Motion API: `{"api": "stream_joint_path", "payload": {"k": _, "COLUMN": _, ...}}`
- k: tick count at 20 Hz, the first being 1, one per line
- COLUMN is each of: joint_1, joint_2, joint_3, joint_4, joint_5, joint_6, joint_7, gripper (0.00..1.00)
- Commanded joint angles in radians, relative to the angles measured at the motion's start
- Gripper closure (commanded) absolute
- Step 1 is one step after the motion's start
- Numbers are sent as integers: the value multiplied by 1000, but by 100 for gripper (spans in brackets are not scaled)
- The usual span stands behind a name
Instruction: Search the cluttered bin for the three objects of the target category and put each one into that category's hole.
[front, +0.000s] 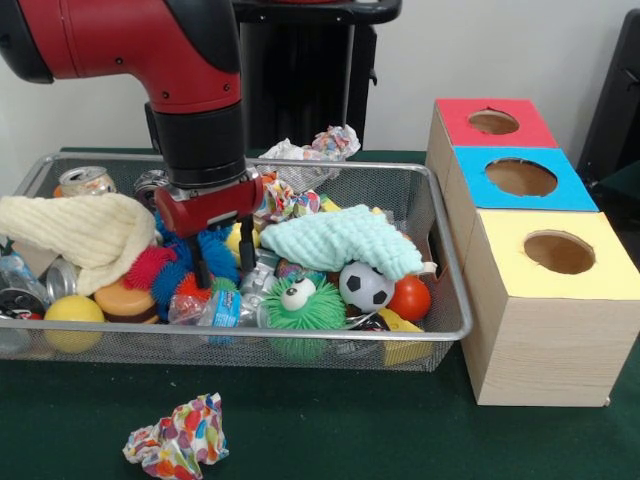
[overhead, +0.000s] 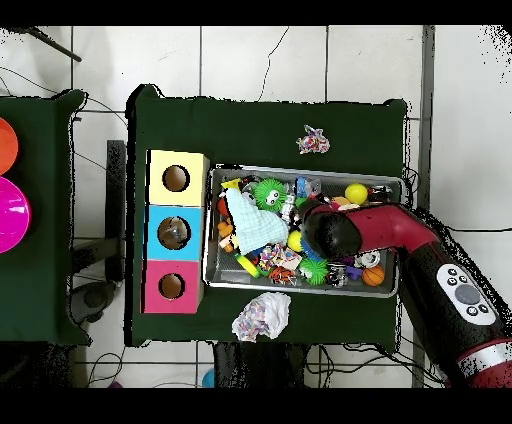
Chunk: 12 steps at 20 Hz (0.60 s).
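Observation:
A wire mesh bin (front: 440, 240) holds a jumble of toys, cloths and cans. My gripper (front: 222, 258) reaches down into its middle and is open, one finger (front: 200, 268) in a blue and red spiky toy (front: 185, 270), the other beside a small yellow ball (front: 235, 240); I cannot see anything gripped. To its right lie a mint cloth (front: 345, 240), a soccer ball (front: 366, 286), a green spiky toy (front: 300, 302) and a red ball (front: 410, 297). Right of the bin are a red-topped hole (front: 492, 122), a blue-topped hole (front: 521, 177) and a yellow-topped hole (front: 559, 252). In the overhead view the arm (overhead: 400, 240) hides the gripper.
A cream cloth (front: 90, 230), cans (front: 85, 180) and a large yellow ball (front: 72, 315) fill the bin's left end. One crumpled colourful paper (front: 178, 442) lies on the green table in front of the bin, another (front: 315, 150) behind it. The overhead view shows the box row (overhead: 175, 232) beside the bin (overhead: 300, 172).

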<state>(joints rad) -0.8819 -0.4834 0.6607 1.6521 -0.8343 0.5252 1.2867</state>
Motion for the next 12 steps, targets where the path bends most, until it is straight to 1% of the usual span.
{"api": "stream_joint_path", "payload": {"k": 1, "joint_1": 10, "joint_2": 37, "joint_3": 48, "joint_4": -92, "joint_5": 10, "joint_6": 95, "joint_7": -179, "gripper": 0}}
{"api": "stream_joint_path", "payload": {"k": 12, "joint_1": 16, "joint_2": 49, "joint_3": 49, "joint_4": -122, "joint_5": 22, "joint_6": 114, "joint_7": -192, "gripper": 0}}
